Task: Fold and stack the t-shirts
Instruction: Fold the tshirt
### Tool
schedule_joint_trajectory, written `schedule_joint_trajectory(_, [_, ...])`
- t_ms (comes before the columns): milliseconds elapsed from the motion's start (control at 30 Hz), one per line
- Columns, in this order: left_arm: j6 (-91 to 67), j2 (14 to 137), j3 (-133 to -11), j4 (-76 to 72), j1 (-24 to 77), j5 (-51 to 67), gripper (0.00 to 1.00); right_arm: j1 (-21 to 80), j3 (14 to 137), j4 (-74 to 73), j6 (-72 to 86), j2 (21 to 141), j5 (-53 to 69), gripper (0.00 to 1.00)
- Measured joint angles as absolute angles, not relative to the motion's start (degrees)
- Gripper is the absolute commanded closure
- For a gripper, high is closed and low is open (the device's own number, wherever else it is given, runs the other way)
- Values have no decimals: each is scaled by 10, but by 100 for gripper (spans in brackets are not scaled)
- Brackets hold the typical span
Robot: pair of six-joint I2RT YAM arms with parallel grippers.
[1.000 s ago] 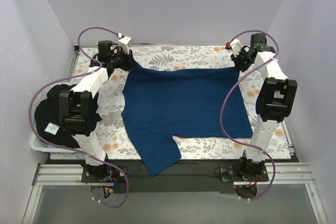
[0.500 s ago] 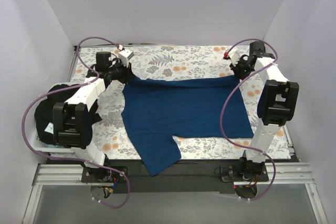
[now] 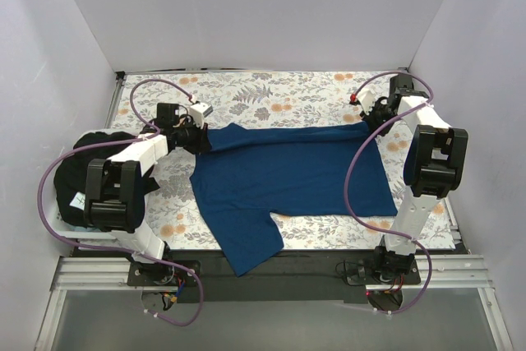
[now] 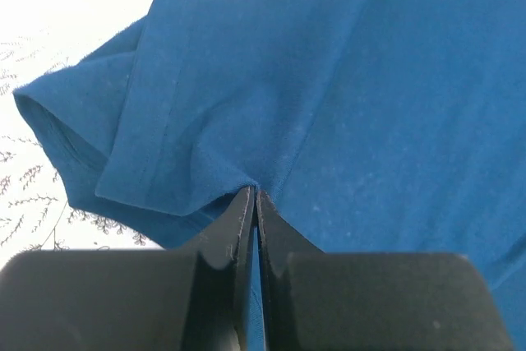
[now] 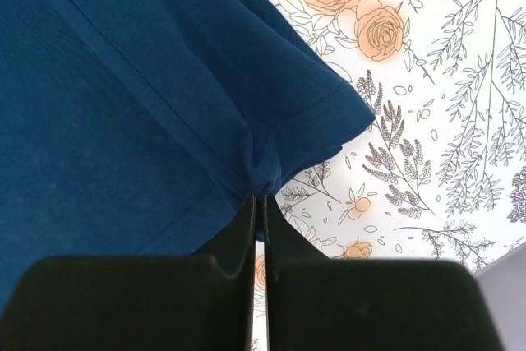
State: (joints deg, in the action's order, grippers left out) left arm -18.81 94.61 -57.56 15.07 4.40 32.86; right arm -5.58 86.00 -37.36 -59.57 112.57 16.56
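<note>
A plain royal blue t-shirt [image 3: 288, 174] lies spread on the floral cloth, one sleeve hanging over the near edge. My left gripper [image 3: 204, 137] is shut on its far left corner [image 4: 246, 182]; its sleeve [image 4: 90, 154] folds beside the jaws. My right gripper [image 3: 366, 117] is shut on the far right corner [image 5: 261, 177]. Both hold the far edge low over the shirt, partly folded toward the near side. A black t-shirt [image 3: 82, 174] with a small white tag [image 3: 80, 200] sits bunched at the left edge.
The white floral cloth [image 3: 271, 92] covers the table. White walls close in on three sides. A pale tray [image 3: 62, 223] sits under the black shirt. Purple cables loop from both arms.
Both grippers have moved toward the near side with the shirt's far edge, so the shirt's far part has shortened. The left arm has dropped lower.
</note>
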Motion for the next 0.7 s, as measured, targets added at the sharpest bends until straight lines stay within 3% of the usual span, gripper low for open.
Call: schedule_joint_trajectory(700, [-158, 949, -570, 176, 60, 321, 100, -57, 869, -374, -616, 1126, 147, 99])
